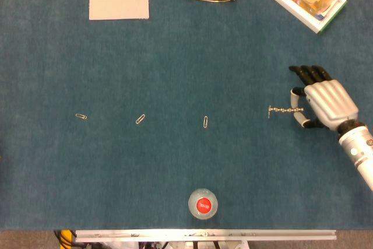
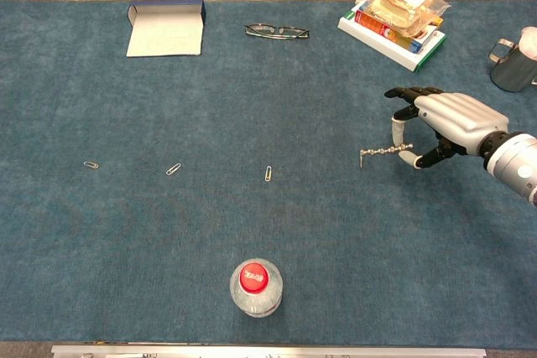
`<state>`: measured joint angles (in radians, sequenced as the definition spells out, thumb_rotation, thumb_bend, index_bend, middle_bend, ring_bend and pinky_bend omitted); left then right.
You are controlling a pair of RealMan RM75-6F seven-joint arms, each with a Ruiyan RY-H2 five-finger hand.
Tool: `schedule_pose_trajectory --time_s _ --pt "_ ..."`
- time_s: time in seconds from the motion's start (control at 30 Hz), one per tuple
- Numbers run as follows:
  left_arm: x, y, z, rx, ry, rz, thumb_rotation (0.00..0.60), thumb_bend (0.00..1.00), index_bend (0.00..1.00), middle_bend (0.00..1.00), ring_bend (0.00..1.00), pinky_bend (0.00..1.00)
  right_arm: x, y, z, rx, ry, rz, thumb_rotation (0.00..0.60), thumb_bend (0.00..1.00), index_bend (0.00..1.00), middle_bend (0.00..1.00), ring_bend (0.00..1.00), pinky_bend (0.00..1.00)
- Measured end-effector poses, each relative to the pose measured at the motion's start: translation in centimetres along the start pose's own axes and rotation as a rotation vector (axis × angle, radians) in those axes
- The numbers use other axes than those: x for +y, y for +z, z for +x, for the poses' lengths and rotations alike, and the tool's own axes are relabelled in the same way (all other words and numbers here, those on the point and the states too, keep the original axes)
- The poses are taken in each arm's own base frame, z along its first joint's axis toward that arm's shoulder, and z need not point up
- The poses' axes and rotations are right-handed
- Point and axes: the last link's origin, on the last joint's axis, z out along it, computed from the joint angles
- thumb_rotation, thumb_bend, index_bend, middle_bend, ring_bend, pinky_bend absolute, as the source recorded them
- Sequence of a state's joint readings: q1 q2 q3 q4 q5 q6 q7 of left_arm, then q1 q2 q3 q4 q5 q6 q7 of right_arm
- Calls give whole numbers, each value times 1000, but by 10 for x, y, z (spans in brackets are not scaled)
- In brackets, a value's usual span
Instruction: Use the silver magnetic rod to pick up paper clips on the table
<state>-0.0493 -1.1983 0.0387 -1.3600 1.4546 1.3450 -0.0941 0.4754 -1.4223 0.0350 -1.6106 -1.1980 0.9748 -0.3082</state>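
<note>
Right hand [image 1: 326, 102] at the table's right side, pinching the silver magnetic rod [image 1: 285, 110] level, a paper clip [image 1: 270, 111] hanging at its tip. Three more paper clips [image 1: 206, 122] in a row across the blue table [image 1: 175, 56].
</note>
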Motion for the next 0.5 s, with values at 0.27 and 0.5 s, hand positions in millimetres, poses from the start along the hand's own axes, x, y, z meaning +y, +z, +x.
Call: schedule_pose_trajectory --time_s 0.27,0.5 --pt "1 1 1 0 4 -6 600 123 452 456 294 420 1 -1 2 9 4 -1 600 342 597 74 0 61" --pt "4 5 5 11 9 -15 600 123 453 456 294 420 1 -1 9 34 5 1 600 343 597 74 0 61"
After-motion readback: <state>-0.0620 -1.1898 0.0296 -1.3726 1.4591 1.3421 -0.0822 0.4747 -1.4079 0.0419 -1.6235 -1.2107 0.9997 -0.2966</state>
